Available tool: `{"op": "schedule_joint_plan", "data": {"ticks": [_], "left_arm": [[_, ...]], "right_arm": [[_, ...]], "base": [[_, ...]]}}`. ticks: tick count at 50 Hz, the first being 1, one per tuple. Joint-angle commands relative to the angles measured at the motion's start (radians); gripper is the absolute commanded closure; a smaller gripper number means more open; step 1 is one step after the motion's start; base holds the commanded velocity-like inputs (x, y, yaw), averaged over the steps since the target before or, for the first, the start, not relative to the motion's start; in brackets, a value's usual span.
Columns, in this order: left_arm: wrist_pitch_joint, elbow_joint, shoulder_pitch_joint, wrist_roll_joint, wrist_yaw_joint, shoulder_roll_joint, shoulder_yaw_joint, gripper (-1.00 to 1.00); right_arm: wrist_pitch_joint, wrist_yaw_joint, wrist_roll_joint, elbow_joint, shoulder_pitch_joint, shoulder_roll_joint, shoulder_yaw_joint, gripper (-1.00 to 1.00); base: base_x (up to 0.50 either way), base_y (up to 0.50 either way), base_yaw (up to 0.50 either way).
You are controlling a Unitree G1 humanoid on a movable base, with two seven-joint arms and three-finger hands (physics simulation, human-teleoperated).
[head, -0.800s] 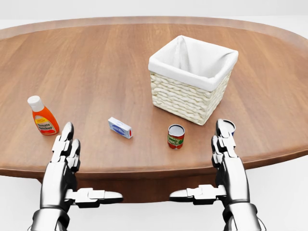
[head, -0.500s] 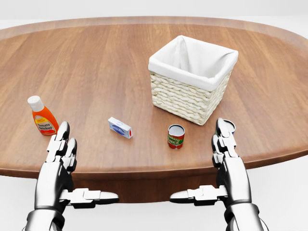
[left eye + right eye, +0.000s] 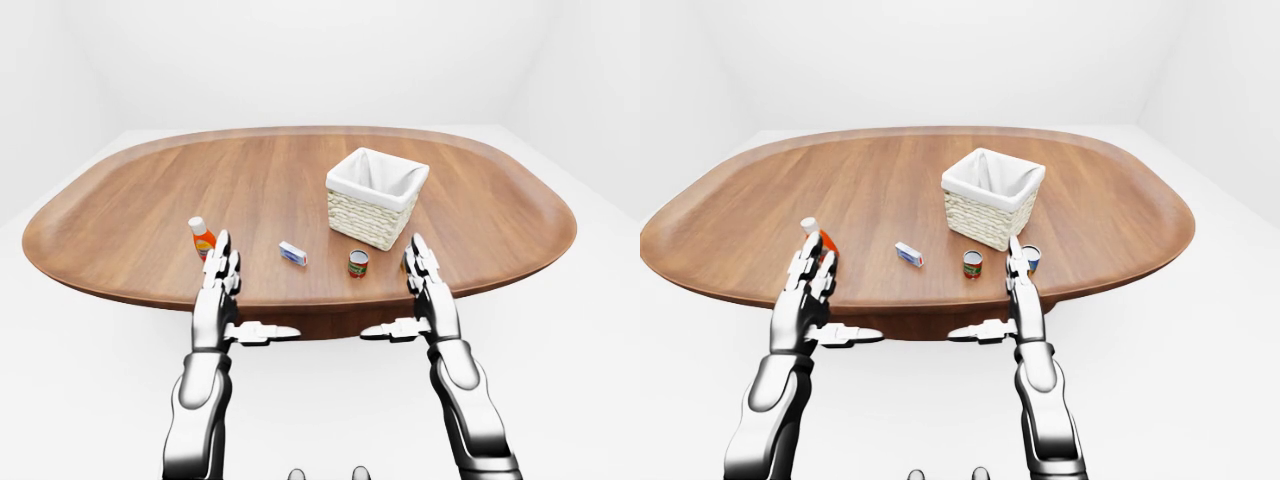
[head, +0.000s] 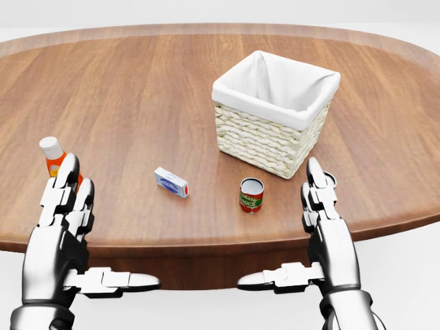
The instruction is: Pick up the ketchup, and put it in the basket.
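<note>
The ketchup bottle (image 4: pixel 51 154), orange with a white cap, stands upright on the wooden table (image 4: pixel 137 89) at the left of the head view. My left hand (image 4: pixel 82 220) is open, and its fingertips (image 4: pixel 67 168) cover the bottle's lower right side. I cannot tell whether they touch it. The wicker basket (image 4: pixel 261 141) with a white liner stands right of centre, with nothing visible inside. My right hand (image 4: pixel 302 227) is open and empty at the table's near edge, below the basket.
A small blue-and-white box (image 4: pixel 171 181) lies between the bottle and a red-and-green can (image 4: pixel 251 194). A blue can (image 3: pixel 1032 258) stands just behind my right hand's fingers. The table's near edge runs under both hands.
</note>
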Motion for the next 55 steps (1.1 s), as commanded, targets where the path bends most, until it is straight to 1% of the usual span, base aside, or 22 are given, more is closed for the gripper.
{"op": "schedule_joint_plan", "data": {"ticks": [1,10,14,18,27,38,39,55], "left_arm": [[0.000,-0.060,0.020,-0.004,-0.012,-0.002,0.007,-1.00],[0.000,-0.084,0.022,-0.011,-0.015,-0.002,0.011,-1.00],[0.000,-0.116,0.029,-0.041,-0.027,-0.005,0.020,-1.00],[0.000,-0.141,0.037,-0.067,-0.042,-0.004,0.024,-1.00],[0.000,-0.143,0.042,-0.077,-0.047,-0.004,0.028,-1.00],[0.000,-0.150,0.043,-0.105,-0.056,-0.004,0.052,-1.00],[0.000,-0.150,0.046,-0.093,-0.056,-0.003,0.047,-1.00],[0.000,-0.164,0.052,-0.108,-0.060,-0.004,0.053,-1.00]], "right_arm": [[0.000,0.000,-0.014,-0.043,0.012,0.003,0.013,-1.00],[0.000,-0.002,-0.021,-0.074,0.013,0.004,0.021,-1.00],[0.000,-0.002,-0.031,-0.110,0.025,0.002,0.027,-1.00],[0.000,0.003,-0.034,-0.115,0.025,0.003,0.030,-1.00],[0.000,-0.001,-0.043,-0.125,0.027,0.005,0.036,-1.00],[0.000,-0.020,-0.065,-0.133,0.025,0.007,0.050,-1.00],[0.000,-0.020,-0.063,-0.130,0.024,0.008,0.049,-1.00],[0.000,-0.010,-0.062,-0.161,0.050,0.004,0.054,-1.00]], "base": [[0.00,0.00,0.00],[0.00,0.00,0.00],[0.00,0.00,0.00],[0.47,0.00,0.00],[0.50,0.00,0.00],[0.50,0.00,0.00],[0.00,0.00,0.00],[0.00,0.00,0.00]]}}
